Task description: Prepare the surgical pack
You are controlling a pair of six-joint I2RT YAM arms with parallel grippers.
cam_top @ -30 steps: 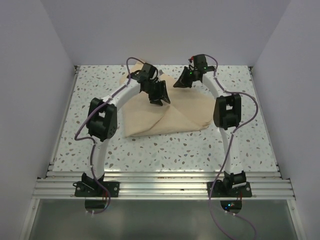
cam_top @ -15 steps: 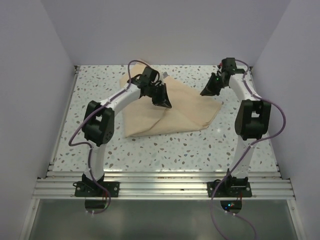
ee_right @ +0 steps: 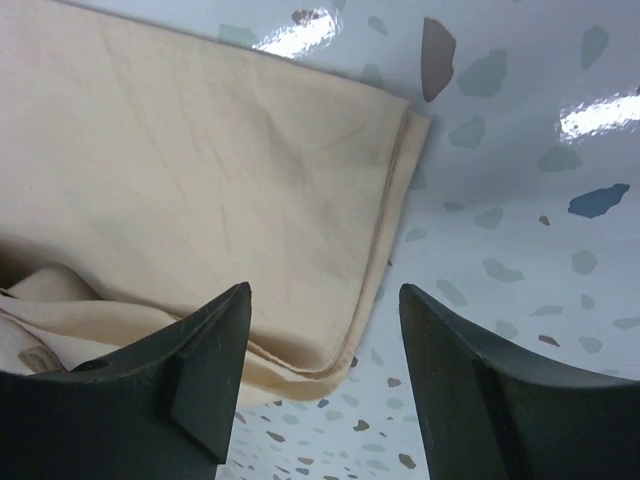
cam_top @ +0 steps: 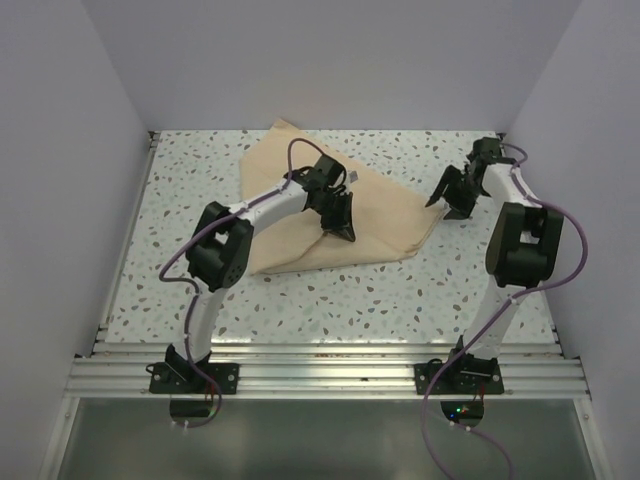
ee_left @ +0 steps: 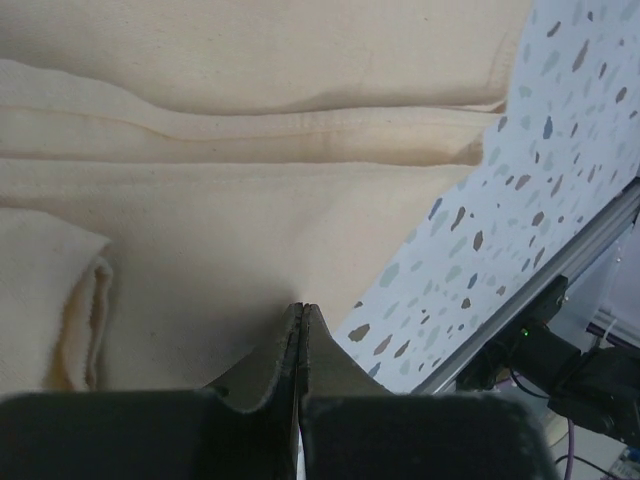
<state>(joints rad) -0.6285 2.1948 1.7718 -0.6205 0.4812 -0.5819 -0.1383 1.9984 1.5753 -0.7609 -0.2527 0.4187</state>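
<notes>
The surgical pack shows only as a large tan cloth (cam_top: 385, 215) spread over the middle of the speckled table; whatever it covers is hidden. My left gripper (cam_top: 342, 230) is down on the cloth's middle, by a diagonal fold line. In the left wrist view its jaws (ee_left: 300, 308) are shut, tips against the cloth (ee_left: 250, 100), and no fabric shows between them. My right gripper (cam_top: 448, 196) hovers at the cloth's right corner. In the right wrist view it (ee_right: 322, 290) stands open, with the hemmed corner of the cloth (ee_right: 200, 150) lying flat below its fingers.
The table (cam_top: 350, 290) is boxed in by white walls at the left, back and right. An aluminium rail (cam_top: 320, 365) with both arm bases runs along the near edge. A rolled fold of cloth (ee_left: 80, 300) lies to the left of the left fingers.
The right arm swung right to the cloth's corner and opened. The left gripper shut and moved down and right onto the cloth's middle.
</notes>
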